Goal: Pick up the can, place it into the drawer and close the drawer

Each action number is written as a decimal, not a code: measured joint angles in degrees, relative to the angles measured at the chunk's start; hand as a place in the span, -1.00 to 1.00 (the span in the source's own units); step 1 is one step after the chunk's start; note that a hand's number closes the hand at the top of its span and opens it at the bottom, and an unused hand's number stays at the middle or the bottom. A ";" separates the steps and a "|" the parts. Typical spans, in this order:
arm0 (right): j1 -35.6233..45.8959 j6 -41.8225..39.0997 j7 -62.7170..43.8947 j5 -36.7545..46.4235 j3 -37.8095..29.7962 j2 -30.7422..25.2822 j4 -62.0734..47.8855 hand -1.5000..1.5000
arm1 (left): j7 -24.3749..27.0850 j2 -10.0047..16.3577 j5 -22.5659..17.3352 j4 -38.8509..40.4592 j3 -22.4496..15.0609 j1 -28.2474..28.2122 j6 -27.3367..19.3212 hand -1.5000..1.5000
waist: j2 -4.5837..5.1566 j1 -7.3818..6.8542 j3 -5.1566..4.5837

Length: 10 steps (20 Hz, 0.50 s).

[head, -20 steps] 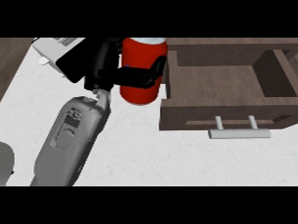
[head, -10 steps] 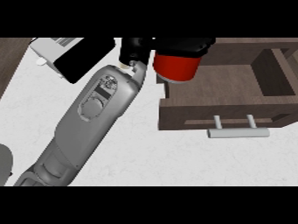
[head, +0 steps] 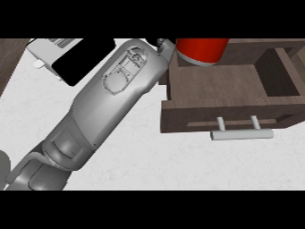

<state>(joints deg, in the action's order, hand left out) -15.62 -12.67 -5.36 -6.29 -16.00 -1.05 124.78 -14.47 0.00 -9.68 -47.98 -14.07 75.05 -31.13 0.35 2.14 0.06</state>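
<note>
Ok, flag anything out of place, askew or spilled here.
Nothing stands out. The red cylindrical can is in the left robot hand, over the back left corner of the open brown wooden drawer, and the view's top edge cuts off part of it. No spill or damage shows.

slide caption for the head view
Grey forearm holds the red can over the back of the open wooden drawer.

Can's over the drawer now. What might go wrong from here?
1. The can hangs by the drawer's left wall, not its middle; released here it may catch the rim.
2. The view's top edge cuts off the grasp, so the release cannot be watched.
3. The forearm lies close to that wall and may nudge the drawer.
</note>
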 measured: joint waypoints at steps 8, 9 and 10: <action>1.74 0.37 -0.96 0.06 0.32 -0.67 -0.45 -1.00 | 4.52 0.00 -5.94 11.24 -2.76 6.49 -0.74 1.00 | 0.26 0.95 0.04; 2.77 0.69 -1.95 -0.03 0.36 -0.97 -0.35 -1.00 | 4.64 0.00 -6.60 12.14 -3.52 7.19 -0.95 1.00 | 0.27 0.97 0.04; 2.97 0.72 -2.02 0.03 0.42 -0.99 -0.49 -1.00 | 4.73 0.00 -7.13 13.54 -3.71 8.40 -0.99 1.00 | 0.32 1.11 0.03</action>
<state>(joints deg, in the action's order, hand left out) -12.65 -11.95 -7.38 -6.26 -15.58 -2.03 124.29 -9.74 0.00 -16.81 -34.44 -17.78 83.45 -32.12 0.66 3.25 0.09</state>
